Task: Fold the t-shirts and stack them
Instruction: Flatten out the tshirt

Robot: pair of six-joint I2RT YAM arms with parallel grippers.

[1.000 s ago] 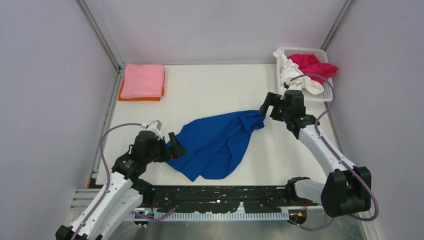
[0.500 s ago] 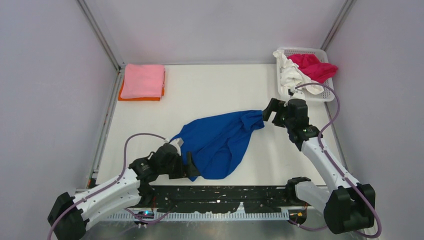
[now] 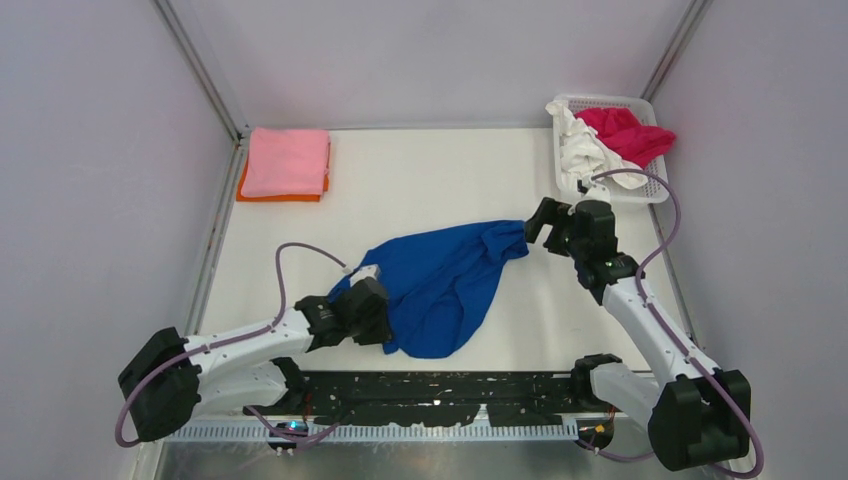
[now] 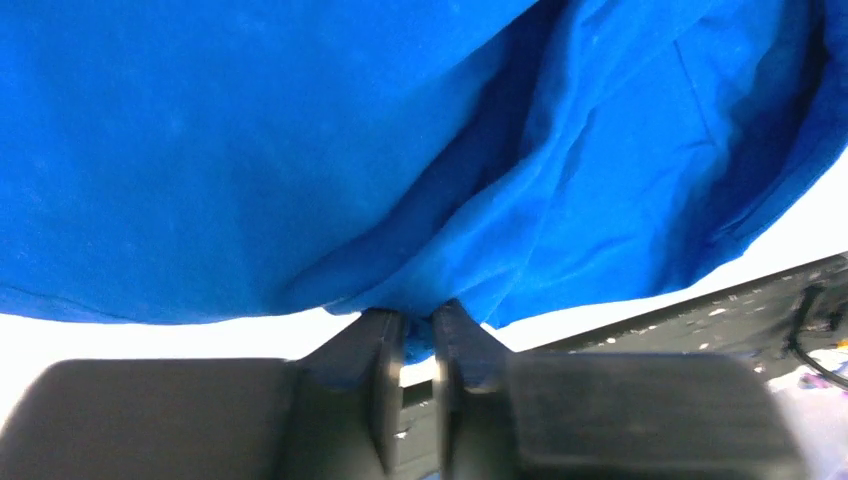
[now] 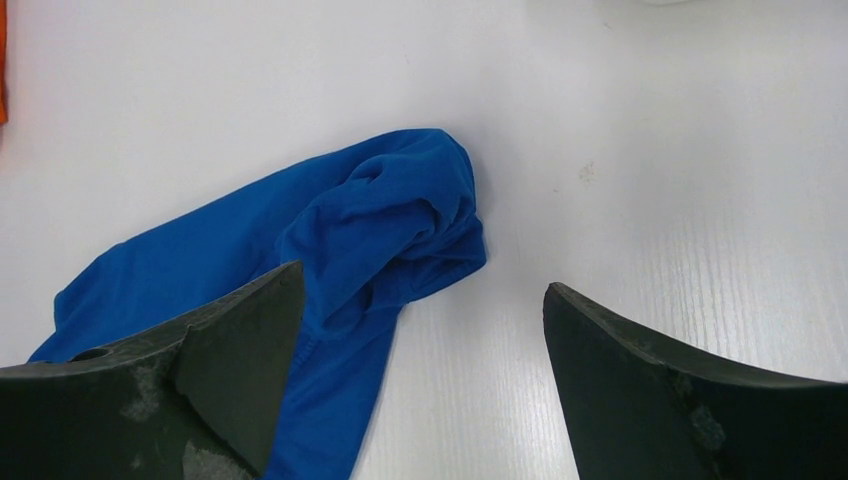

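Crimson t-shirt, white t-shirt in basket, blue t-shirt outside

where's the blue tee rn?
In the top view the blue t-shirt lies crumpled on the table, near-centre between the arms. The left gripper pinches its near-left edge, and the open right gripper hovers at its far-right corner.

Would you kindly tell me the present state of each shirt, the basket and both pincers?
blue t-shirt: unfolded, crumpled on the table
pink t-shirt: folded, on top of the orange one
orange t-shirt: folded, under the pink, only edges showing
crimson t-shirt: crumpled in the basket
white t-shirt: crumpled, spilling over the basket's rim
basket: upright, holding two shirts
left pincer: shut on the blue t-shirt's near edge
right pincer: open, holding nothing
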